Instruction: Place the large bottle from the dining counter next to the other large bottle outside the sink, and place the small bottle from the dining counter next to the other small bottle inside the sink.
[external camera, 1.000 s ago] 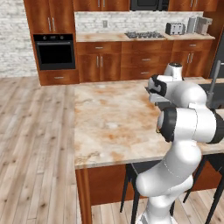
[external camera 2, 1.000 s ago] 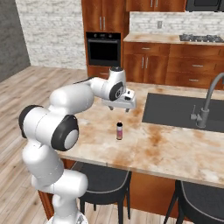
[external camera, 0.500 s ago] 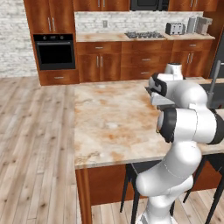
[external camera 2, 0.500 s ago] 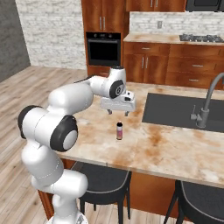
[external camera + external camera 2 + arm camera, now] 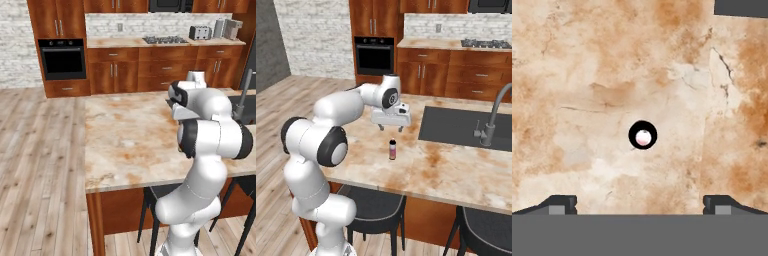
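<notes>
Small bottle (image 5: 392,149) stands upright on the dining counter (image 5: 446,170), left of the sink (image 5: 466,127). Gripper (image 5: 391,127) hovers above it, jaws wide; an off-centre descent could topple it.

The small bottle (image 5: 392,149), pale pink with a dark cap, is set upright on the dining counter (image 5: 446,167), near the sink (image 5: 461,127).

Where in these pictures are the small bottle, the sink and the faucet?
small bottle (image 5: 392,149): right base view, on its body.
sink (image 5: 456,125): right base view, on the basin floor.
faucet (image 5: 495,107): right base view, on its curved neck.
</notes>
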